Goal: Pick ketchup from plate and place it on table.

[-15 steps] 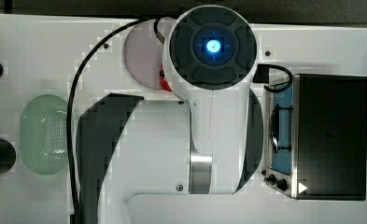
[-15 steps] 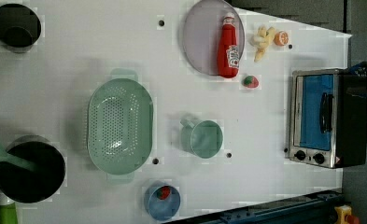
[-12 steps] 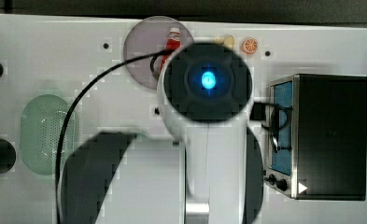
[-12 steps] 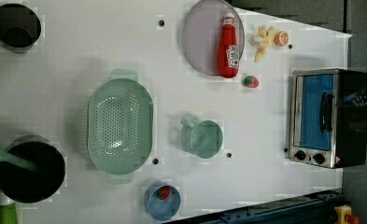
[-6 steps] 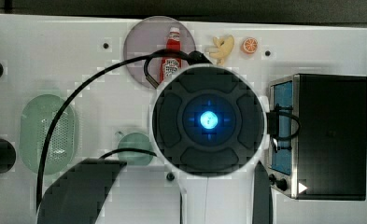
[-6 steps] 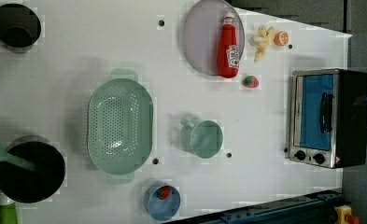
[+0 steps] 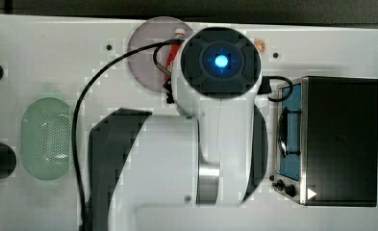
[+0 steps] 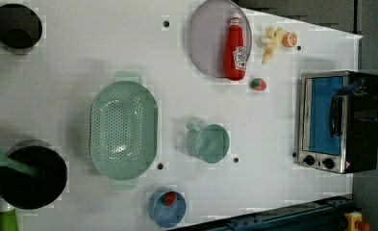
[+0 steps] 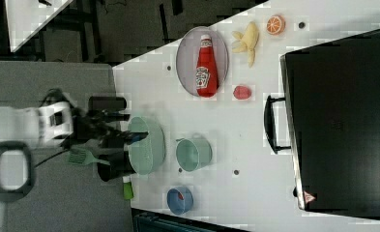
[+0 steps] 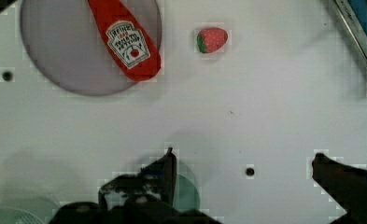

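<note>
Where it lies on the plate point(image 10: 64, 56), the ketchup point(image 10: 127, 44) label reads "Tomato Ketchup".

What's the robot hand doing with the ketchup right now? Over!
Gripper open, empty, above bare table. Ketchup lying on the plate, untouched. Strawberry beside the plate, not blocking. Over.

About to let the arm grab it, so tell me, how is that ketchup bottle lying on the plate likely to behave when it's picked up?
The ketchup lies on its side on the plate, so its round body may roll if nudged. It looks like smooth, glossy plastic, so probably slippery, and likely light. The tapered neck probably gives poorer purchase than the labelled body.
</note>
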Controlling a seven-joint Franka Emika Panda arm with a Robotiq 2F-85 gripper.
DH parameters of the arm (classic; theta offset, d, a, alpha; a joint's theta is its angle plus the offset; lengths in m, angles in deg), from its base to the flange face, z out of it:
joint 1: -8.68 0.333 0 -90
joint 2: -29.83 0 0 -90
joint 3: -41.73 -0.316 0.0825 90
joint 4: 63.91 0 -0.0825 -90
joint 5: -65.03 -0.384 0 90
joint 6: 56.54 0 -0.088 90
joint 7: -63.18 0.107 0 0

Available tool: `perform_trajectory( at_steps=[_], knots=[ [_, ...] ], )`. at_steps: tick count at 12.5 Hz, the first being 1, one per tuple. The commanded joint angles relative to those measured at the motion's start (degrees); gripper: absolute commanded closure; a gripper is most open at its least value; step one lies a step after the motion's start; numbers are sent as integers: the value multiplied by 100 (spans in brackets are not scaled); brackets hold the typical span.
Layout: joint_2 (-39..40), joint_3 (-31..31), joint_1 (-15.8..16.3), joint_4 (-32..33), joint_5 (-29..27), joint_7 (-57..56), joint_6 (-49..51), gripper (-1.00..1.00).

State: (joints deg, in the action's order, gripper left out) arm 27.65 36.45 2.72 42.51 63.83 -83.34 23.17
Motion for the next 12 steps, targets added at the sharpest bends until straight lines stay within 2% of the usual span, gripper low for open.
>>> perform_trajectory(
  at_steps=[1, 7, 12],
  knots=[
    [446, -104, 40, -45, -15, -853, -174, -100],
    [1539, -269, 168, -234, -11, -993, -1090, -100],
    [2344, -272, 223, -320, 132, -1976, -2066, -100]
  ],
)
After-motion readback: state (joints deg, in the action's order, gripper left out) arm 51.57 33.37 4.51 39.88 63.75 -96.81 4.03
